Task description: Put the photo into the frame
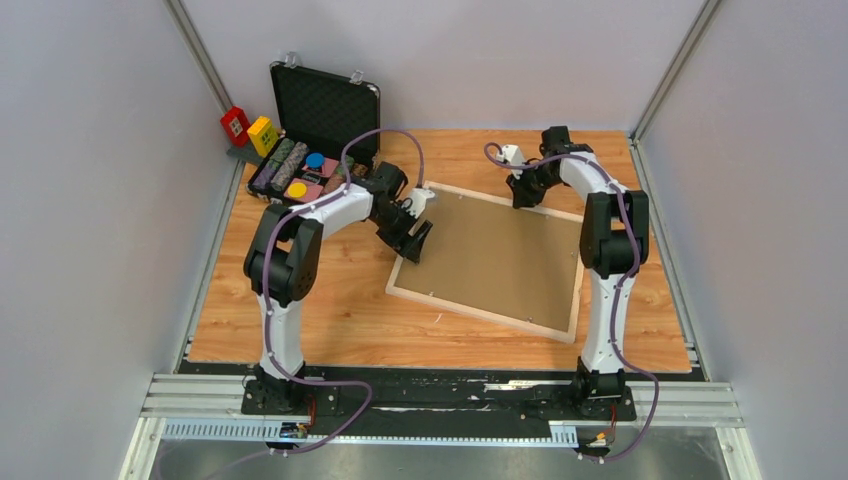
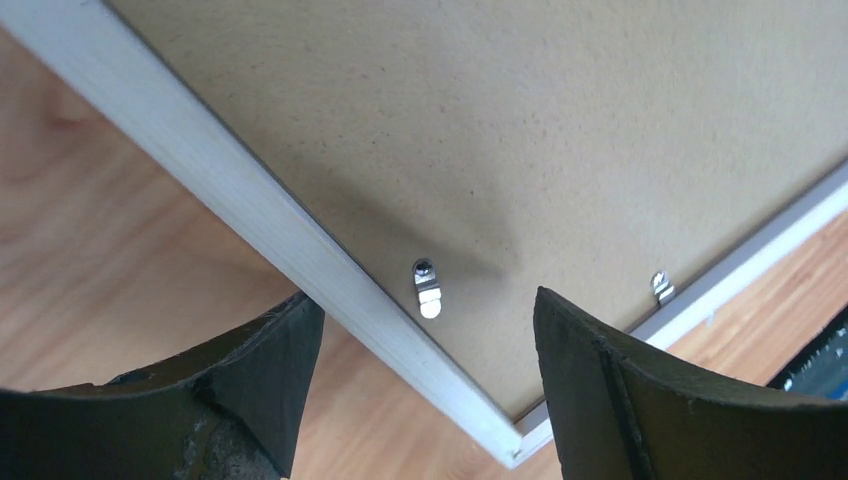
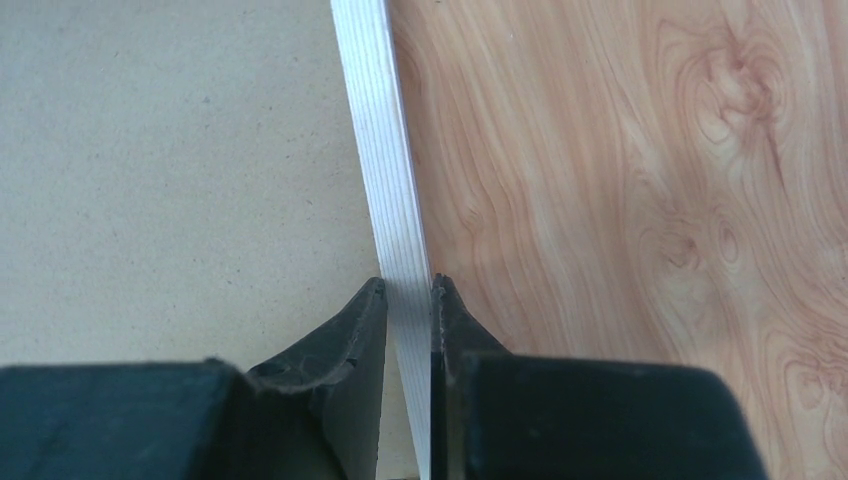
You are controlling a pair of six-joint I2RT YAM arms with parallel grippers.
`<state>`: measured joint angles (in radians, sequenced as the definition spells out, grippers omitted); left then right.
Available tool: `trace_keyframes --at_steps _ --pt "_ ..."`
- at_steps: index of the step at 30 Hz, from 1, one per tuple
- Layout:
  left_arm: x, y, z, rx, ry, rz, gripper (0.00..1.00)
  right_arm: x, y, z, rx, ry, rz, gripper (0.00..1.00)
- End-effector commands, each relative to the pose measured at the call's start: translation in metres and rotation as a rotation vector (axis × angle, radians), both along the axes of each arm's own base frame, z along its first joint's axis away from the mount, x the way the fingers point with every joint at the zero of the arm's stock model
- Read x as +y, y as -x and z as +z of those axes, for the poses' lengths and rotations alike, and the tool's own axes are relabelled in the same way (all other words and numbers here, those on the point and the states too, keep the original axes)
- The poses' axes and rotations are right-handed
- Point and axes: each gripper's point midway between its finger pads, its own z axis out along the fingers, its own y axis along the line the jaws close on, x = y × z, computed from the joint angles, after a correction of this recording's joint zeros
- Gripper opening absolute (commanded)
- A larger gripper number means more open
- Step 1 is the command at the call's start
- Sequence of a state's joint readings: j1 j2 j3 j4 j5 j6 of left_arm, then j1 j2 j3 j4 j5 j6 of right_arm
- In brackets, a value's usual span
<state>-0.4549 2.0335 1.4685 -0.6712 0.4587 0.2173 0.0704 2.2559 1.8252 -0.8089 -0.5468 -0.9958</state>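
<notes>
The pale wood frame (image 1: 480,312) lies face down on the table, tilted, with a plain brown backing board (image 1: 495,255) filling it. The photo is hidden. My left gripper (image 1: 415,240) is open over the frame's left rail (image 2: 270,220) by its near left corner, one finger over the table and one over the board (image 2: 520,130). A small metal clip (image 2: 427,288) sits between the fingers and a second clip (image 2: 660,286) sits by the near rail. My right gripper (image 1: 522,195) is shut on the frame's far rail (image 3: 385,150), gripping (image 3: 408,285) it edge-on beside the board (image 3: 170,170).
An open black case (image 1: 325,105) with foam lining stands at the back left, with several coloured items (image 1: 295,172) in its tray. A red block (image 1: 235,124) and a yellow block (image 1: 262,133) sit beside it. Grey walls enclose the wooden table (image 1: 330,310).
</notes>
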Motion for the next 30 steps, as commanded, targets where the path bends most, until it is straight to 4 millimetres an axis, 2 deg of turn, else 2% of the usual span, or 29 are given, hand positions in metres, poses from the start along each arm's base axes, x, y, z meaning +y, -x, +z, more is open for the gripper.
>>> trace_keyframes --at_steps 1,7,10,14,20,26,30 --pt "-0.018 0.05 0.006 0.075 0.034 -0.116 0.83 0.026 -0.01 0.01 -0.047 -0.049 0.028 0.02" --pt "-0.011 0.059 0.008 0.055 -0.011 -0.115 0.83 0.031 -0.007 0.011 -0.049 -0.044 0.038 0.05" --pt "-0.003 0.05 0.007 0.007 -0.062 -0.075 0.83 0.035 -0.007 0.013 -0.044 -0.052 0.032 0.08" --pt "0.0 0.034 0.009 -0.046 -0.096 -0.034 0.84 0.041 -0.005 0.014 -0.03 -0.064 0.018 0.16" --pt "0.002 0.015 0.004 -0.1 -0.142 -0.014 0.82 0.042 -0.002 0.014 -0.009 -0.071 -0.021 0.22" --pt "0.005 0.005 -0.001 -0.131 -0.167 -0.003 0.78 0.041 0.005 0.01 0.014 -0.073 -0.056 0.28" --pt "0.005 0.007 0.0 -0.129 -0.164 -0.016 0.77 0.039 0.006 0.009 0.018 -0.067 -0.075 0.34"
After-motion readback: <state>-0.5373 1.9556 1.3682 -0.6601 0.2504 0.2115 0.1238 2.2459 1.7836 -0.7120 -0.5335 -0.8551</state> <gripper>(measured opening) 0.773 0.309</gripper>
